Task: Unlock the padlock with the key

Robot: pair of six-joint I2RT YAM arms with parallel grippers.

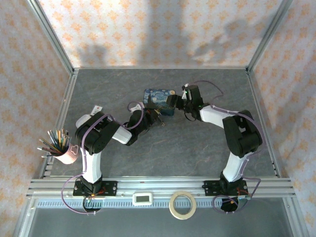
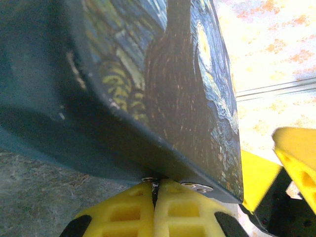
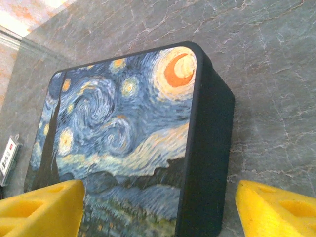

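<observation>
Grey tabletop [image 3: 266,59], starry-night tin [image 3: 123,128] before splayed right gripper [image 3: 158,210], left gripper [image 2: 155,207] closed at its edge, tag [image 3: 8,157] illegible.

Walls [image 1: 148,29]: pale wallpaper with small orange motifs, on three sides.
Tabletop [image 1: 197,143]: dark grey, marbled with fine pale veins.
Frame: silvery metal posts [image 1: 52,34] at the back corners and a ribbed rail [image 1: 163,183] along the near edge.
Light: bright, with soft shadows [image 1: 94,52] on the back wall.
</observation>
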